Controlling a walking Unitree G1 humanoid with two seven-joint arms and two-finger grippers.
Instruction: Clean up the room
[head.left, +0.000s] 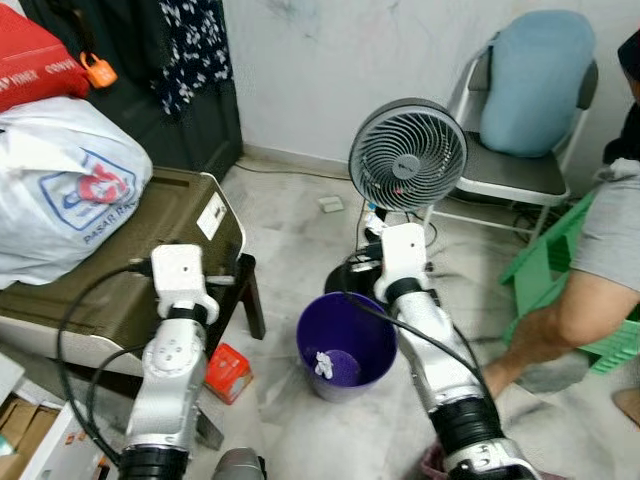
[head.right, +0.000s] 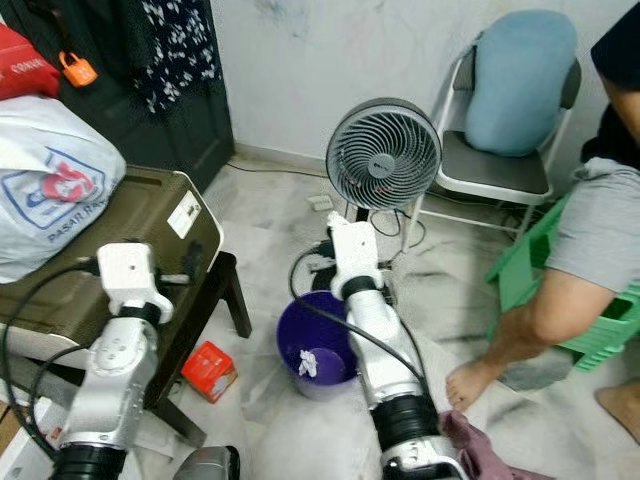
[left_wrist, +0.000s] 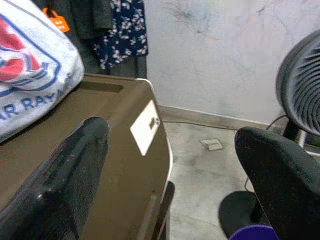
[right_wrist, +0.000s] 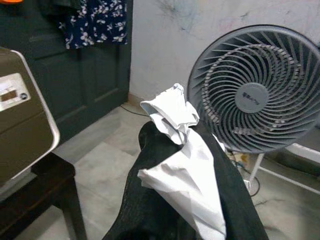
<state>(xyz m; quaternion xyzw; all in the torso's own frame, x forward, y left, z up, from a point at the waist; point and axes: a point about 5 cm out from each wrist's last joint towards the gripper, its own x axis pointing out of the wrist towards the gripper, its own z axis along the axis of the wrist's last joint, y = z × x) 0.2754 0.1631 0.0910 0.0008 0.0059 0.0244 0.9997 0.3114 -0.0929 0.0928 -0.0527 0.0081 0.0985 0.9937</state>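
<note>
Marble floor (head.left: 290, 210): one purple bin (head.left: 347, 345), one fan (head.left: 408, 155), two tools, right tool (right_wrist: 180, 165) with tissue (right_wrist: 182, 165).

1. I see a pale marble floor (head.left: 290, 420) carrying a purple bin (head.left: 347, 345), a grey fan (head.left: 407, 155), a small red box (head.left: 229, 372) and a folding chair (head.left: 515, 170).
2. A white plastic bag (head.left: 60, 185) lies on the brown case (head.left: 130, 260).
</note>
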